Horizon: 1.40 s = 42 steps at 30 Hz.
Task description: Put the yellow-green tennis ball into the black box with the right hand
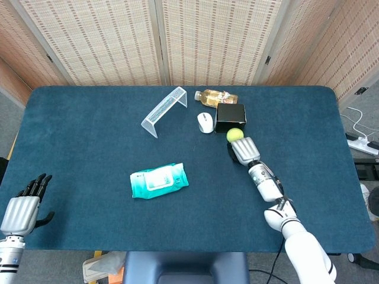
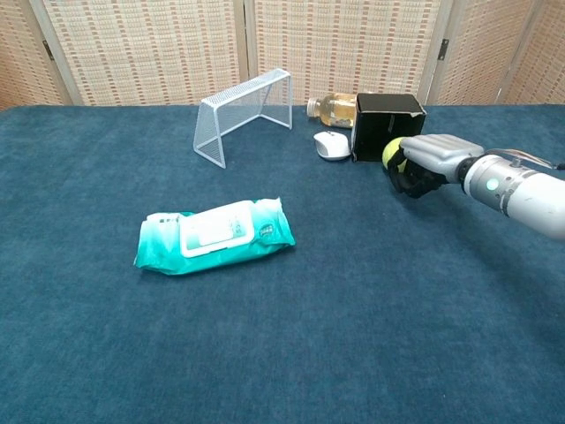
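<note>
The yellow-green tennis ball (image 1: 234,134) (image 2: 391,154) is gripped in my right hand (image 1: 243,151) (image 2: 425,162), low down just in front of the black box (image 1: 230,117) (image 2: 387,127). The ball sits at the fingertips, close to the box's near face. The box's opening faces me and looks empty in the chest view. My left hand (image 1: 21,206) hovers off the table's near left corner with its fingers apart, holding nothing; it shows only in the head view.
A white computer mouse (image 1: 205,122) (image 2: 332,145) lies left of the box, with a drink bottle (image 1: 215,96) (image 2: 334,109) on its side behind. A white toy goal with a net stands further left. A teal pack of wet wipes (image 1: 158,180) (image 2: 214,234) lies mid-table.
</note>
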Each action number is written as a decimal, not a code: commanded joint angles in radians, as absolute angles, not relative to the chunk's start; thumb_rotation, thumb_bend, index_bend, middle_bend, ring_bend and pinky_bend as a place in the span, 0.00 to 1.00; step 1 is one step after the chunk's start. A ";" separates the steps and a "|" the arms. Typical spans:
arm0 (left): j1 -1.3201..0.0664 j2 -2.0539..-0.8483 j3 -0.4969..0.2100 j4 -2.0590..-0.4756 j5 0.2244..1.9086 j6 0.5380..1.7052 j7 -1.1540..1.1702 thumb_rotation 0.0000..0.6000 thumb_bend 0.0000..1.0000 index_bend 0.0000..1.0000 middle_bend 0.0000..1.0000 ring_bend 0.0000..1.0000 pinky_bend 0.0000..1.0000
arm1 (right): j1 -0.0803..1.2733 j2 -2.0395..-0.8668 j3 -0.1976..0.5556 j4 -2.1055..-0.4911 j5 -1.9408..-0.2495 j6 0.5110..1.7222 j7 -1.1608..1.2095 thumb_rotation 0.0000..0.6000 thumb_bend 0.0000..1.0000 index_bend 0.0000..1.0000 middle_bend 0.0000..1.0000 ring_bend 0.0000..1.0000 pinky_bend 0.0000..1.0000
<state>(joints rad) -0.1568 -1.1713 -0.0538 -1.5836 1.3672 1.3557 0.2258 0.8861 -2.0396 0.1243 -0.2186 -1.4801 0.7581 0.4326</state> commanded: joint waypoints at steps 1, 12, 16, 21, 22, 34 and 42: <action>-0.159 -1.171 -0.056 -1.583 1.361 1.351 0.225 1.00 0.27 0.08 0.17 0.15 0.37 | 0.899 -2.038 0.128 -0.212 -1.474 0.744 0.440 1.00 0.67 0.83 0.76 0.58 0.61; -0.168 -1.172 -0.059 -1.578 1.336 1.328 0.226 1.00 0.27 0.08 0.17 0.15 0.37 | 0.920 -2.029 0.122 -0.209 -1.468 0.701 0.460 1.00 0.65 0.53 0.44 0.32 0.45; -0.169 -1.172 -0.057 -1.578 1.337 1.327 0.227 1.00 0.27 0.08 0.17 0.15 0.37 | 0.925 -2.019 0.120 -0.218 -1.467 0.699 0.485 1.00 0.64 0.42 0.35 0.21 0.37; -0.171 -1.172 -0.056 -1.579 1.335 1.324 0.228 1.00 0.27 0.08 0.17 0.15 0.37 | 0.930 -2.011 0.117 -0.221 -1.469 0.706 0.482 1.00 0.64 0.37 0.29 0.16 0.34; -0.171 -1.172 -0.055 -1.579 1.336 1.324 0.227 1.00 0.27 0.08 0.17 0.15 0.37 | 0.931 -2.009 0.117 -0.222 -1.468 0.709 0.478 1.00 0.63 0.36 0.29 0.15 0.33; -0.171 -1.170 -0.052 -1.580 1.342 1.328 0.218 1.00 0.26 0.08 0.17 0.15 0.37 | 0.925 -1.995 0.118 -0.246 -1.460 0.723 0.477 1.00 0.53 0.23 0.16 0.02 0.19; -0.171 -1.169 -0.051 -1.580 1.344 1.329 0.215 1.00 0.27 0.08 0.17 0.15 0.37 | 0.922 -1.993 0.113 -0.244 -1.462 0.732 0.488 1.00 0.26 0.20 0.14 0.00 0.15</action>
